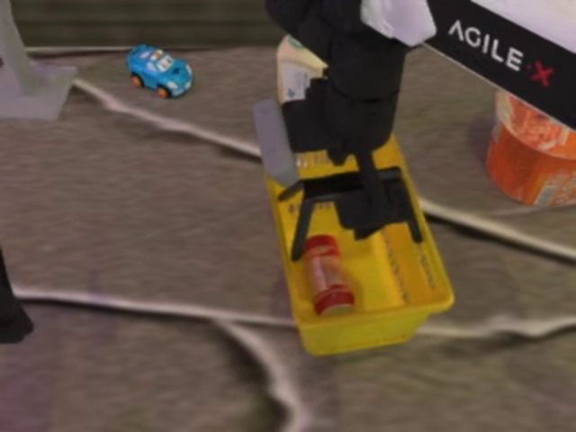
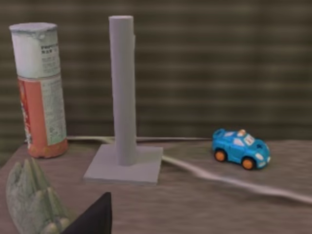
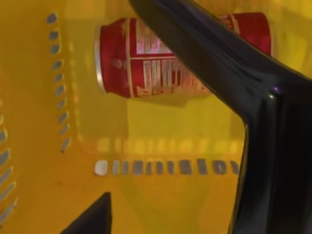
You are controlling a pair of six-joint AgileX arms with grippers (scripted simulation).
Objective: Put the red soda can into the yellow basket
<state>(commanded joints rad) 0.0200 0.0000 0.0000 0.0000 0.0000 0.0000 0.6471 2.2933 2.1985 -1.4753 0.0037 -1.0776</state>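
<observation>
The red soda can (image 1: 326,274) lies on its side on the floor of the yellow basket (image 1: 360,333), near the basket's left wall. In the right wrist view the can (image 3: 141,63) rests apart from the fingers, partly behind a black basket handle (image 3: 253,107). My right gripper (image 1: 364,220) hangs open over the basket's far half, above the folded handles, and holds nothing. One right fingertip (image 3: 97,217) shows over the yellow floor (image 3: 161,195). My left gripper (image 1: 11,315) stays parked, open, at the table's left edge.
A blue toy car (image 1: 159,71) and a grey post on a square base (image 1: 27,85) stand at the far left. A large orange tub (image 1: 531,153) sits at the right. A cream carton (image 1: 295,72) is just behind the basket.
</observation>
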